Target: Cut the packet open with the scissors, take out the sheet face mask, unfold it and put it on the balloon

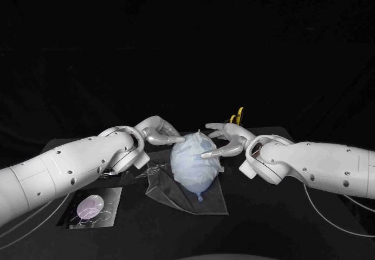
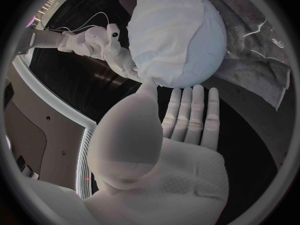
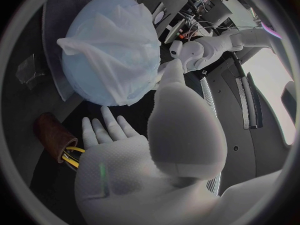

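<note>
Far on the left lies the packet, flat on the table. I think it is the cut one, but I cannot tell for sure.

Next comes the left hand. Its fingers are partly curled and hold nothing. Its thumb touches the edge of the mask.

In the middle is the balloon, lying on a dark mat. The mask is on top of the balloon. It is white and has some folds and bumps in it.

Then comes the right hand. Its fingers are spread apart and hold nothing. It rests against the other side of the balloon.

Just behind the right hand stand the scissors, with yellow handles, in a brown holder.

I think this is the last step: putting the mask on the balloon. The mask looks mostly on. The next move needs soft, slow pushes from both sides to make the mask lie smooth. A hard push could make the balloon roll away.

I count one packet, one mask, one balloon, one mat, one pair of scissors and two hands.
</note>
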Available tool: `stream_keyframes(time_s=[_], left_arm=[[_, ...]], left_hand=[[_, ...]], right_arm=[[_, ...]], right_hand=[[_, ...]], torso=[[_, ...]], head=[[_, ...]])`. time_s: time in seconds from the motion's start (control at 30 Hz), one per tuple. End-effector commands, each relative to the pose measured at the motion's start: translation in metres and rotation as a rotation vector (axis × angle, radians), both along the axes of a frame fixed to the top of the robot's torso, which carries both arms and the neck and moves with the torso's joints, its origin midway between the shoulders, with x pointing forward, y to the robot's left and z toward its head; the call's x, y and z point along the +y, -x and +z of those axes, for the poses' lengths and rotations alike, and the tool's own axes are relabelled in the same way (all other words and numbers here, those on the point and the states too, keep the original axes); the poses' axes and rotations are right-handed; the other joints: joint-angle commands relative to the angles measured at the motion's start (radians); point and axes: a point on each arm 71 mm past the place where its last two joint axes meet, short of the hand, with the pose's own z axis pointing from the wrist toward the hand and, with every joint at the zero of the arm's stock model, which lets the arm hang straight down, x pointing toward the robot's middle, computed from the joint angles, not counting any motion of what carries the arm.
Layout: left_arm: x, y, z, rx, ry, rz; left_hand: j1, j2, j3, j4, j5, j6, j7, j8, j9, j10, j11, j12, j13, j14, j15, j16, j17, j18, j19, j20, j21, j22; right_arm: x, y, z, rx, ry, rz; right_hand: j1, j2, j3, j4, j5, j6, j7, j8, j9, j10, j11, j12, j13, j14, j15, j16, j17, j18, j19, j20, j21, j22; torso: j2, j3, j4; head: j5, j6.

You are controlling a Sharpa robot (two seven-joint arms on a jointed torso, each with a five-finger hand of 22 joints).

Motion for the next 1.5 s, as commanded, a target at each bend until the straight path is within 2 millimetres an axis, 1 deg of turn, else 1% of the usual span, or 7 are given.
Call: stream_keyframes(time_s=[0.03,0.33,0.43,0.57,0.73,0.9,1.5], left_arm=[[-0.002,0.002,0.001,0.013,0.016,-0.023],[0.000,0.001,0.001,0.011,0.009,-0.017],[0.001,0.001,0.001,0.010,0.009,-0.014],[0.003,0.001,0.001,0.010,0.008,-0.010],[0.004,0.001,0.001,0.011,0.008,-0.008],[0.003,0.002,0.001,0.017,0.006,-0.011],[0.001,0.004,0.001,0.020,0.001,-0.017]], left_hand=[[0.005,0.004,-0.007,-0.002,-0.004,0.004,0.004,-0.004,-0.002,-0.007,0.001,0.006,-0.002,-0.006,0.001,0.006,-0.002,0.000,-0.005,0.000,-0.006,-0.002],[0.059,0.019,-0.015,-0.006,-0.004,0.004,0.002,-0.007,-0.009,-0.014,0.002,0.011,-0.009,-0.012,0.002,0.013,-0.011,-0.001,-0.004,-0.001,-0.012,-0.008],[0.061,0.020,-0.016,-0.006,-0.004,0.005,0.002,-0.006,-0.009,-0.014,0.002,0.011,-0.009,-0.012,0.002,0.014,-0.012,-0.001,-0.004,-0.001,-0.013,-0.008],[0.073,0.022,-0.017,-0.007,-0.004,0.009,0.000,-0.005,-0.010,-0.014,0.001,0.013,-0.010,-0.012,0.002,0.016,-0.014,-0.001,-0.003,-0.001,-0.013,-0.009],[0.093,0.028,-0.016,-0.008,-0.004,0.010,0.000,-0.007,-0.013,-0.011,0.000,0.018,-0.012,-0.011,0.000,0.020,-0.017,-0.001,-0.001,-0.001,-0.015,-0.011],[0.113,0.034,-0.014,-0.010,-0.003,0.010,-0.002,-0.009,-0.016,-0.006,-0.002,0.023,-0.013,-0.009,-0.001,0.023,-0.021,-0.001,0.001,-0.001,-0.016,-0.013],[0.124,0.038,-0.016,-0.005,-0.004,0.023,-0.004,-0.007,-0.019,0.007,-0.006,0.031,-0.015,-0.001,-0.005,0.031,-0.024,0.001,0.008,-0.001,-0.015,-0.014]], right_arm=[[0.004,0.001,-0.002,0.009,0.034,0.041],[0.007,0.002,-0.001,-0.013,0.050,0.063],[0.006,0.001,-0.001,-0.021,0.050,0.062],[0.005,0.001,-0.001,-0.020,0.057,0.072],[0.007,0.000,-0.002,-0.028,0.075,0.094],[0.011,-0.004,-0.003,-0.031,0.078,0.103],[0.018,-0.010,-0.004,-0.025,0.056,0.103]], right_hand=[[-0.014,0.002,-0.005,0.001,0.007,-0.020,0.150,-0.006,-0.006,-0.030,0.001,-0.011,-0.003,-0.023,0.001,-0.006,-0.007,-0.017,-0.011,-0.002,-0.006,-0.004],[0.000,0.002,-0.005,0.000,0.015,-0.136,0.104,-0.040,-0.060,-0.200,-0.010,-0.060,-0.014,-0.118,0.009,-0.017,-0.037,-0.021,-0.028,-0.001,-0.009,-0.020],[0.025,0.003,0.002,0.000,0.015,-0.136,0.096,-0.040,-0.059,-0.259,-0.056,-0.075,-0.019,-0.133,0.010,-0.018,-0.042,-0.022,-0.032,-0.001,-0.009,-0.024],[0.052,0.003,0.007,0.002,0.009,-0.143,0.051,-0.041,-0.061,-0.306,-0.045,-0.079,-0.021,-0.142,0.010,-0.019,-0.045,-0.022,-0.036,-0.001,-0.009,-0.028],[0.065,0.003,0.006,0.001,0.004,-0.177,0.040,-0.051,-0.080,-0.313,-0.031,-0.074,-0.019,-0.149,0.010,-0.020,-0.047,-0.022,-0.038,-0.001,-0.009,-0.031],[0.055,0.004,0.003,0.001,0.003,-0.193,0.156,-0.056,-0.088,-0.280,-0.021,-0.046,-0.007,-0.128,-0.010,-0.013,-0.038,-0.023,-0.037,-0.001,-0.009,-0.032],[0.032,0.008,0.008,0.000,0.003,-0.159,0.160,-0.043,-0.065,-0.222,-0.018,-0.001,0.008,-0.095,-0.012,-0.002,-0.026,-0.009,-0.025,-0.004,-0.005,-0.024]], torso=[[0.002,0.0000,0.0010],[0.002,0.0007,0.0004],[0.003,0.0002,0.0003],[0.003,0.0003,0.0002],[0.004,0.0006,0.0006],[0.006,0.0002,0.0001],[0.010,0.0008,-0.0003]], head=[[-0.001,0.001],[-0.002,0.004],[-0.002,0.005],[-0.002,0.006],[-0.001,0.006],[0.000,0.005],[0.003,0.002]])
